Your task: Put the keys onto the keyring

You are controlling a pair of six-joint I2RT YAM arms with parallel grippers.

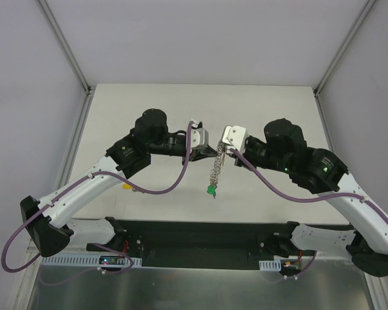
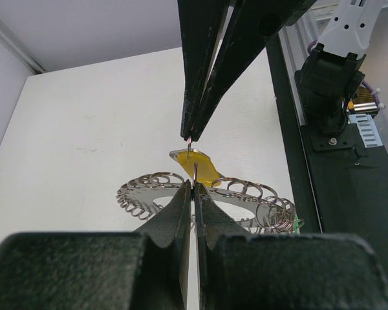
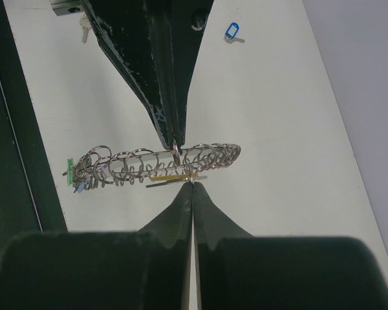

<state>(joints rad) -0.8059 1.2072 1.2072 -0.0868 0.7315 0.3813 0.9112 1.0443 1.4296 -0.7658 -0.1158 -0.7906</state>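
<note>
Left pincer (image 2: 193, 187): closed. In the right wrist view its tips are clamped on one loop of the keyring (image 3: 126, 161), near the ring's middle.

Right pincer (image 3: 193, 187): closed, tip to tip with the left one. It appears to pinch the yellow key (image 2: 204, 169) at its edge. The contact point is too fine to confirm whether ring wire is also caught.

Keyring: held off the table (image 1: 149, 103) between the two pincers. From above it hangs down from them, seen edge-on as a coiled strip. The yellow key lies against it just beside the grip points; whether it is threaded on cannot be told.

Green key (image 1: 211, 190): at the ring's low end. A small bluish item beside it is visible in the right wrist and top external views and is not identifiable.

Blue key (image 3: 231, 30): lying on the table, well apart from the ring; only the head is clear.

Silver key (image 3: 84, 29): on the table, partly cut off by the left pincer.

Yellow object (image 1: 126, 186): on the table, mostly hidden under the left arm.
</note>
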